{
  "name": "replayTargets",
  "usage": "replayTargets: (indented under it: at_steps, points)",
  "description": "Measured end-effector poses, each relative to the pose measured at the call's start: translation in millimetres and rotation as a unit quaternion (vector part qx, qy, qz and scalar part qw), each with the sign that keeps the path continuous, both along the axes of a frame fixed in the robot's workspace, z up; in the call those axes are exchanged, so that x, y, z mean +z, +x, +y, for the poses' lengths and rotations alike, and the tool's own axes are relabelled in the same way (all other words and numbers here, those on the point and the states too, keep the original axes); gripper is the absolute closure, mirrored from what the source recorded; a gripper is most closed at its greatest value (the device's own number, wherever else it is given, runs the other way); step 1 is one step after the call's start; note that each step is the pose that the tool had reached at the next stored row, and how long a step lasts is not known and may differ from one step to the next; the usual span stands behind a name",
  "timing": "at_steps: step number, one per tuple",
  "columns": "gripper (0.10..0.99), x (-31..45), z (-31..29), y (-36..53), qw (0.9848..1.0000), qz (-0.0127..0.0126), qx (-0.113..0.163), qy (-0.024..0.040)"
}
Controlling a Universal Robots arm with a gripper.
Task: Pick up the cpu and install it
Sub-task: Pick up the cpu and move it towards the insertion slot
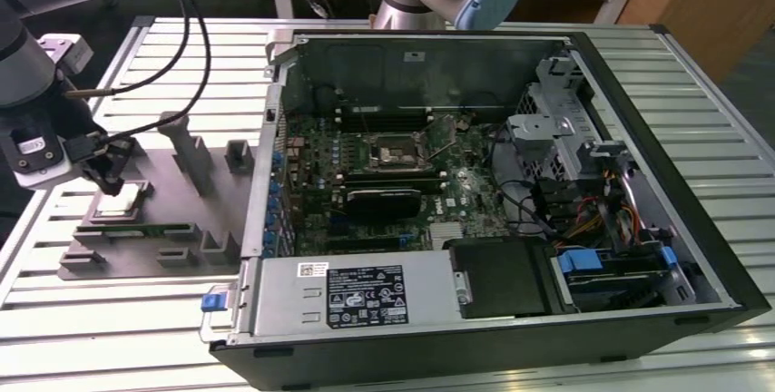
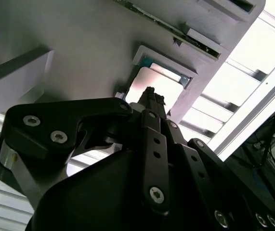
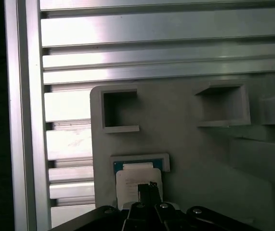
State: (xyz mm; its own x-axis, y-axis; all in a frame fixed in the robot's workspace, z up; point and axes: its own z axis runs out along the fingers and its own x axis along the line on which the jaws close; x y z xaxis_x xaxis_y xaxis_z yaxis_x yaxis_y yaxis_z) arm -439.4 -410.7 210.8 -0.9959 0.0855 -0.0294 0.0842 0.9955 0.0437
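Your gripper is hanging at the exterior view's left, its fingers pinched together on nothing, tips pointing straight down at the cpu. Whether they are touching it, you cannot tell. The chip is lying flat in its square recess on the grey fixture tray, which is resting on the slotted metal table. Further right, the open computer case is lying on its side, its motherboard socket sitting uncovered.
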Motion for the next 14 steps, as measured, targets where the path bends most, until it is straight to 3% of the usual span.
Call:
replayTargets:
  at_steps: [7, 14]
  points:
    - [0.980, -8.0, -0.7, -3.8, 1.0000, -0.0001, 0.000, 0.0000]
    - [0.980, -9.2, -1.3, -4.1, 1.0000, 0.0000, 0.000, -0.0003]
